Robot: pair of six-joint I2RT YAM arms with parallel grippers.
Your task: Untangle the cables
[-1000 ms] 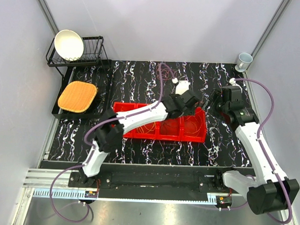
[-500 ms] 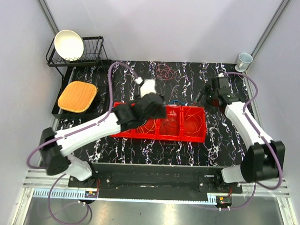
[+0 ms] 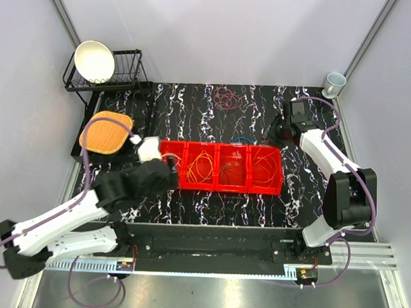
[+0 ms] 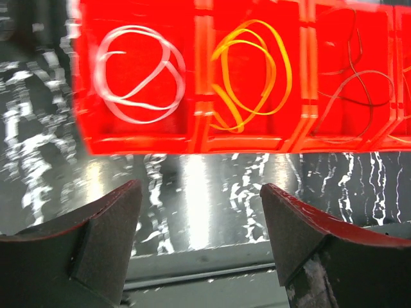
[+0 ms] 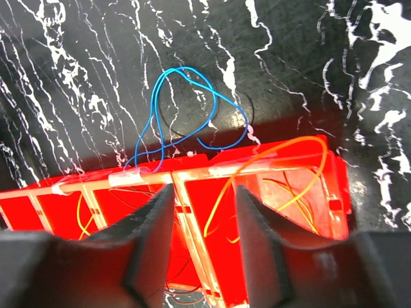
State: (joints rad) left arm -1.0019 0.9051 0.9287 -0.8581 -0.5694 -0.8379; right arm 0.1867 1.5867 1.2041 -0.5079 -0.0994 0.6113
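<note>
Right gripper [image 5: 202, 224]: jaws partway apart, nothing pinched, hanging over the far rim of the tray [image 5: 83, 186] at its right end. An orange cable [image 5: 276, 149] arcs up out of the rightmost bin and passes under the gap. It is not held. Just past the rim, on the table [image 5: 64, 64], lies a blue cable [image 5: 209, 96] in loose loops. A thin dark strand [image 5: 250, 115] lies against it; can't tell if the two are hooked together.

Left gripper [image 4: 199, 221]: jaws wide, empty, over bare table just off the tray's near wall at the left end. Ahead of it is a white cable [image 4: 144, 80] in the leftmost bin, a yellow cable [image 4: 250, 77] in the next and a brown cable [image 4: 359, 76] in the third. One cable per bin, none crossing a divider there.

Farther out, top view: a red cable [image 3: 225, 98] bundle sits alone on the table toward the far edge, well apart from the tray and both arms.

Progress, my read: mostly done. Four bins filled, one colour each. Left to do:
- Blue plus the dark strand behind the tray.
- The red bundle, several loops, maybe tangled, too small to tell.
- Orange pokes over the rim and may need tucking in.

All four bins look taken, so where the rest goes is unclear. Right gripper is best placed for blue.
</note>
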